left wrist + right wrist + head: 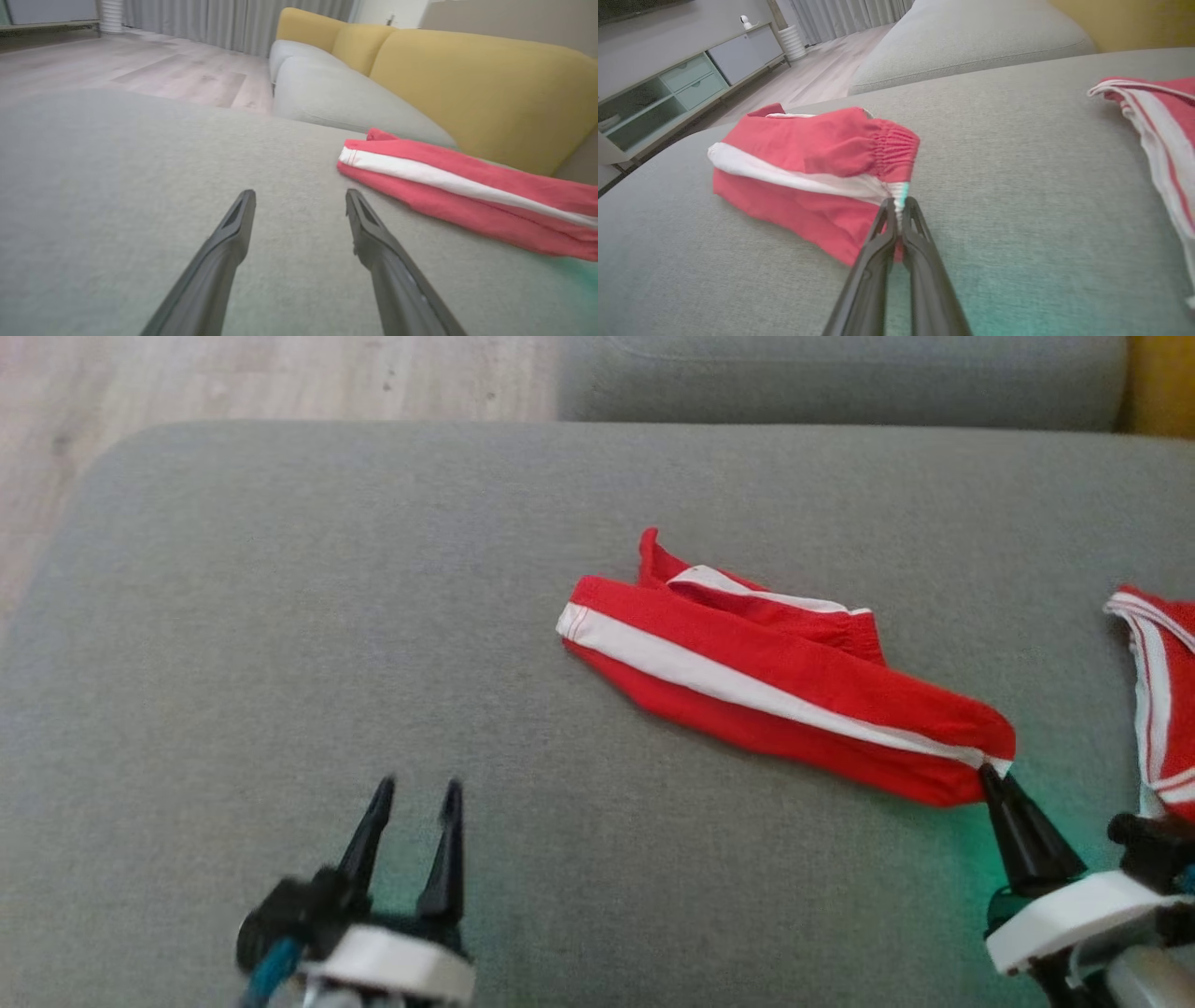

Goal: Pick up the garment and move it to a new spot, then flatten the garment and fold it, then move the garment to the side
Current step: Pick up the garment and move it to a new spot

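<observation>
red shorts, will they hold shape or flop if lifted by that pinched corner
Probably floppy: the red shorts lie in soft folds, so lifted by the right claw they would likely unfold and hang. Likely light, being thin cloth. On the woven grey cushion they may drag rather than slide.

There are two red garments: one garment in the middle and the other garment at the right edge. There are two grippers: the left gripper and the right gripper. Each has two dark fingers, so four fingers in all. The head view has two grey cushions: a big cushion and a far cushion. Three yellow cushions stand behind. One cabinet has one small white camera on top.
</observation>
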`<state>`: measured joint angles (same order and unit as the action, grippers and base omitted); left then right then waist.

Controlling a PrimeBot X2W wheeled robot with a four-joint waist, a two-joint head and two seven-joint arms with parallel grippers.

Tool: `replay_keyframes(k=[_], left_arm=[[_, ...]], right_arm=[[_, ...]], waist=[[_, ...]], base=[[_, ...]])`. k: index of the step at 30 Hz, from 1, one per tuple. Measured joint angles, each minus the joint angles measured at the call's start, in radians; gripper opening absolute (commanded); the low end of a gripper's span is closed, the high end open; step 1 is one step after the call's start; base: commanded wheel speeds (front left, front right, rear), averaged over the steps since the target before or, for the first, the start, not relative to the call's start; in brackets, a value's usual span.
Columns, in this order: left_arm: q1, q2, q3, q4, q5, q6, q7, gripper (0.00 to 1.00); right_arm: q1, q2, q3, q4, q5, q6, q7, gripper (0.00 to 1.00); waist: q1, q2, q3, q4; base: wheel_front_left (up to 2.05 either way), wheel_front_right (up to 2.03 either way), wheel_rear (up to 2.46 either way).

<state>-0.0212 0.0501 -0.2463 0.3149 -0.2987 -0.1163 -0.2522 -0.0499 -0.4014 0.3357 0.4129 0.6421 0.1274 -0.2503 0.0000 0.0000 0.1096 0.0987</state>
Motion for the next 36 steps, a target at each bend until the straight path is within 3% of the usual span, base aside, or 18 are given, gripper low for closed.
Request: replay_keyframes(k=[4, 11, 15, 24, 36], left_arm=[[-0.140, -0.001, -0.077, 0.067, -0.064, -0.009, 0.000, 1.00], [-0.449, 0.011, -0.318, 0.269, -0.285, -0.016, 0.000, 1.00], [-0.556, 0.042, -0.374, 0.357, -0.378, -0.016, 0.000, 1.00], [-0.628, 0.086, -0.498, 0.393, -0.505, -0.016, -0.005, 1.00], [-0.633, 0.107, -0.592, 0.366, -0.581, -0.016, -0.005, 1.00]], right_arm=[[-0.004, -0.022, -0.024, -0.029, -0.023, 0.000, 0.000, 0.00], [-0.087, -0.023, -0.024, -0.055, -0.036, 0.000, 0.000, 0.00], [-0.138, -0.018, -0.016, -0.059, -0.046, 0.000, 0.000, 0.00], [-0.155, 0.007, -0.016, -0.054, -0.056, 0.000, 0.000, 0.00], [-0.167, 0.011, -0.010, -0.040, -0.055, 0.000, 0.000, 0.00]], waist=[[0.0001, 0.0000, 0.042, -0.030], [0.0003, 0.0000, 0.145, -0.084], [0.0003, 0.0000, 0.198, -0.114], [0.0000, 0.0000, 0.245, -0.141], [0.0000, 0.0000, 0.238, -0.135]], base=[[0.00, 0.00, 0.00], [0.00, 0.00, 0.00], [0.00, 0.00, 0.00], [0.00, 0.00, 0.00], [0.00, 0.00, 0.00]])
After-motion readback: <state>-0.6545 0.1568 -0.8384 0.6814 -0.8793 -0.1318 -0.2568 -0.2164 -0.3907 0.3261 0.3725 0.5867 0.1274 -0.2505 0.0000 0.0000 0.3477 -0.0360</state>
